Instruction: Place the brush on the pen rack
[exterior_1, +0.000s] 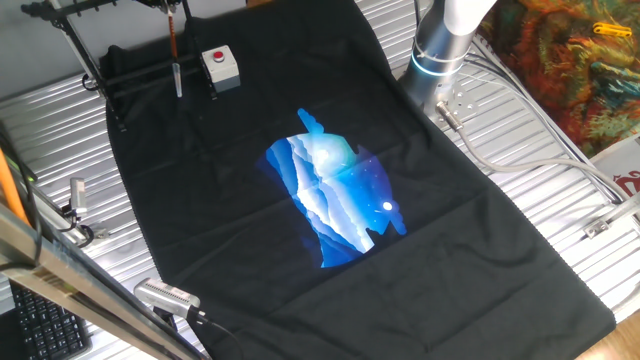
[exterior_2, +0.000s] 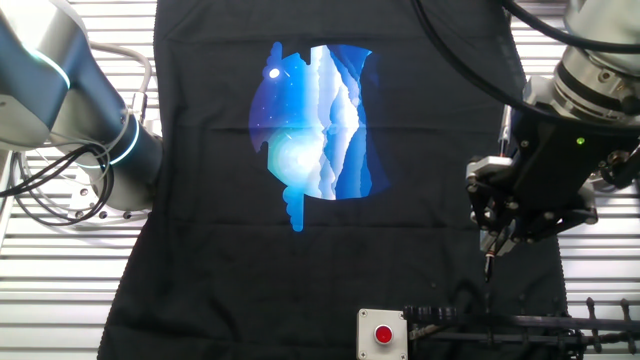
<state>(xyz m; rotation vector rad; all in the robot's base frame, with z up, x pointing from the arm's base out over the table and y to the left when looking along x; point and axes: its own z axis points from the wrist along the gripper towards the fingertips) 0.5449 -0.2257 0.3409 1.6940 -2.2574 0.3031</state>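
Note:
The brush (exterior_1: 176, 45) hangs nearly upright at the top left, with its orange-red handle above and its silver-grey end below. Its lower end crosses the bars of the black pen rack (exterior_1: 80, 50); I cannot tell whether they touch. In the other fixed view my gripper (exterior_2: 495, 238) is at the right, shut on the brush, whose thin tip (exterior_2: 488, 266) pokes out below the fingers. The rack (exterior_2: 500, 322) lies just under it along the bottom edge. In the one fixed view the gripper is cut off at the top edge.
A small grey box with a red button (exterior_1: 220, 65) stands beside the rack, also seen in the other fixed view (exterior_2: 383, 334). A black cloth with a blue print (exterior_1: 335, 195) covers the table. The arm's base (exterior_1: 440, 45) and cables are at the right. A thicker orange rod (exterior_1: 10, 190) is at the left edge.

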